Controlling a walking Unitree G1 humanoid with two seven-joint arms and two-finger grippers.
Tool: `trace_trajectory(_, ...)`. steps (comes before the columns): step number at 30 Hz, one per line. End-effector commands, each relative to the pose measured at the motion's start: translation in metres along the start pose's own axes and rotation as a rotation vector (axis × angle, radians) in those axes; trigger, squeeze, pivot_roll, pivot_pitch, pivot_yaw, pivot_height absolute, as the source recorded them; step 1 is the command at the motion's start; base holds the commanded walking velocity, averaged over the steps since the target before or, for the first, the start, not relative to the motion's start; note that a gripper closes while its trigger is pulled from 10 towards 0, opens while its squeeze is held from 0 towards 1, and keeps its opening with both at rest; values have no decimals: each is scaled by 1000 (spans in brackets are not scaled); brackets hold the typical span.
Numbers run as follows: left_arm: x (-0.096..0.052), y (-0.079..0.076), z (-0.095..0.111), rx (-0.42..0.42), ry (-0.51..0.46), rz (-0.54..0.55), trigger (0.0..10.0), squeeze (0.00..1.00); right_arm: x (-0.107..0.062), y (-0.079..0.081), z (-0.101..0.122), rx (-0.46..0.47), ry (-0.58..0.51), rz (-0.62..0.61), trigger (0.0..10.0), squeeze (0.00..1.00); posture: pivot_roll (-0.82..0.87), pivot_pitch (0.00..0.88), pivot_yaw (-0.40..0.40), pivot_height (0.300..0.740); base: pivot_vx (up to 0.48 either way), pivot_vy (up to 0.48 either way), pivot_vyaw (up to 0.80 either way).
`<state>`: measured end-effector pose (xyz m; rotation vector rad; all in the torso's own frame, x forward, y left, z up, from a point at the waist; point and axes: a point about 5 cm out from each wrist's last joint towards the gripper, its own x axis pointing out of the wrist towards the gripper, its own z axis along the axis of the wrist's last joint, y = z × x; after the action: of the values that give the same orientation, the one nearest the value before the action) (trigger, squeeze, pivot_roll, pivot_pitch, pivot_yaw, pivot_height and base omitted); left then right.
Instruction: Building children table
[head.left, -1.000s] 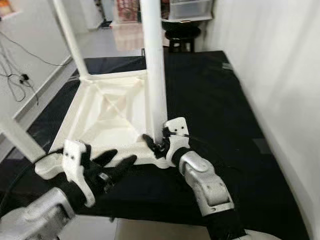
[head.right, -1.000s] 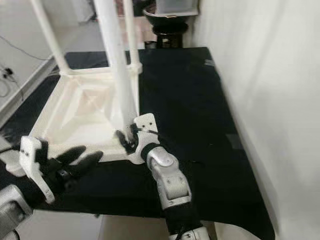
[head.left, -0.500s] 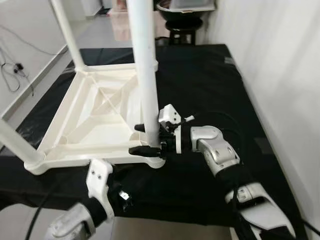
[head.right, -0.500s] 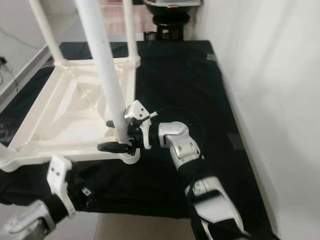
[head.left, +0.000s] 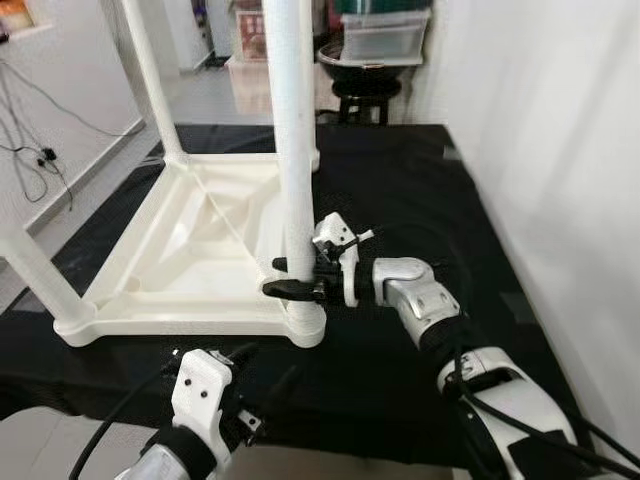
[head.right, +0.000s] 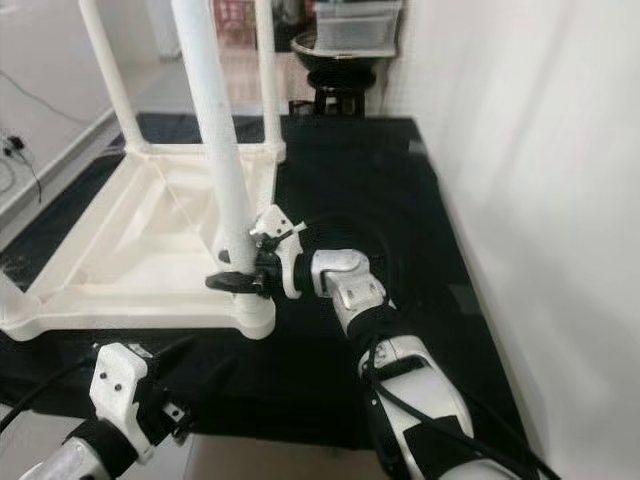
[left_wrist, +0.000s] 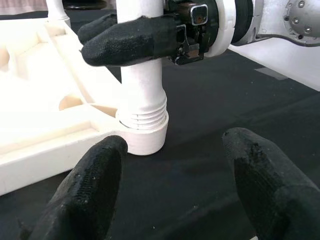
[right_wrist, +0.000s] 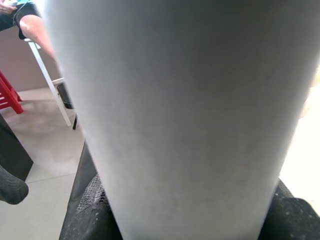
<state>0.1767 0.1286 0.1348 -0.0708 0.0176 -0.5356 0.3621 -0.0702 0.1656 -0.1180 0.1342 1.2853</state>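
Right pincer (head.left: 290, 278) is clamped around the white table leg (head.left: 288, 130) just above its threaded socket. That leg is stood upright at the near corner of the upturned white tabletop (head.left: 190, 250), laid on a black mat (head.left: 420, 190). Left pincer (left_wrist: 170, 195) is held open, near the socket, apart from it.

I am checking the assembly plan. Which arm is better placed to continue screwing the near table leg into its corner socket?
Probably the right. The right gripper is closed around the near leg just above the corner socket. The left gripper hangs open, short of it and touching nothing.
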Motion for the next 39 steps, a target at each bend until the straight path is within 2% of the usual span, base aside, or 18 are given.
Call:
trace_trajectory(1, 0, -1, -6, -3, 22, -12, 10000, 0, -5, 0, -10, 31, 5, -11, 0, 0, 71, 0, -1, 740, 0, 0, 0)
trace_trajectory(2, 3, -4, -9, 10, 22, -39, 10000, 0, -18, -7, -24, 45, 41, -137, 0, 0, 56, 0, 0, 740, 0, 0, 0)
trace_trajectory(3, 3, -4, -9, 10, 22, -39, 10000, 0, -18, -7, -24, 45, 41, -137, 0, 0, 56, 0, 0, 740, 0, 0, 0)
trace_trajectory(4, 3, -3, -10, 15, 26, -48, 10000, 0, -23, -8, -40, 111, 89, -311, 0, 0, 43, 0, 4, 740, 0, 0, 0)
trace_trajectory(5, 3, -3, -10, 15, 26, -48, 10000, 0, -23, -8, -40, 111, 89, -311, 0, 0, 43, 0, 4, 740, 0, 0, 0)
trace_trajectory(6, 5, 0, -12, 20, 31, -49, 10000, 0, -19, 13, -58, 245, 82, -511, 0, 0, 19, 14, 30, 740, 0, 0, 0)
trace_trajectory(7, 5, 0, -12, 20, 31, -49, 10000, 0, -19, 13, -58, 245, 82, -511, 0, 0, 19, 14, 30, 740, 0, 0, 0)
trace_trajectory(9, 11, 5, -16, 9, 49, -69, 10000, 0, -31, 45, -73, 329, 106, -740, 0, 0, -28, 0, 63, 740, 0, 0, 0)
trace_trajectory(12, 13, 6, -17, 5, 50, -76, 10000, 0, -34, 44, -73, 343, 102, -774, 0, 0, -40, 0, 65, 740, 0, 0, 0)
trace_trajectory(17, 19, 9, -20, -10, 53, -95, 10000, 0, -32, 22, -66, 286, 116, -784, 0, 0, -9, 0, 48, 740, 0, 0, 0)
trace_trajectory(18, 21, 10, -20, -21, 53, -96, 10000, 0, -26, 20, -62, 277, 97, -725, 10000, 224, -2, 0, 48, 740, 0, 0, 0)
trace_trajectory(19, 21, 10, -20, -21, 53, -96, 10000, 0, -26, 20, -62, 277, 97, -725, 10000, 224, -2, 0, 48, 740, 0, 0, 0)
trace_trajectory(20, 23, 10, -22, -32, 51, -96, 10000, 0, -22, 18, -58, 268, 77, -662, 10000, 1000, 1, 0, 46, 740, 0, 0, 0)
trace_trajectory(24, 27, 9, -23, -45, 45, -103, 10000, 0, -15, 11, -42, 218, -1, -526, 10000, 1000, 2, 0, 40, 740, 0, 0, 0)
trace_trajectory(27, 32, 8, -24, -58, 38, -124, 10000, 0, -17, 7, -11, 128, -106, -363, 10000, 1000, -1, 0, 34, 740, 0, 0, 0)
trace_trajectory(28, 34, 8, -24, -69, 34, -138, 10000, 0, -20, 3, 0, 72, -122, -252, 10000, 0, 1, 0, 31, 740, 0, 0, 0)
trace_trajectory(38, 42, 7, -28, -86, 31, -162, 10000, 0, -20, -6, 1, -2, 18, 11, 10000, 0, 37, 0, 10, 740, 0, 0, 0)
trace_trajectory(39, 42, 8, -29, -89, 29, -155, 10000, 0, -18, -7, 2, -1, 24, 23, 9176, 0, 49, 0, 3, 740, 0, 0, 0)
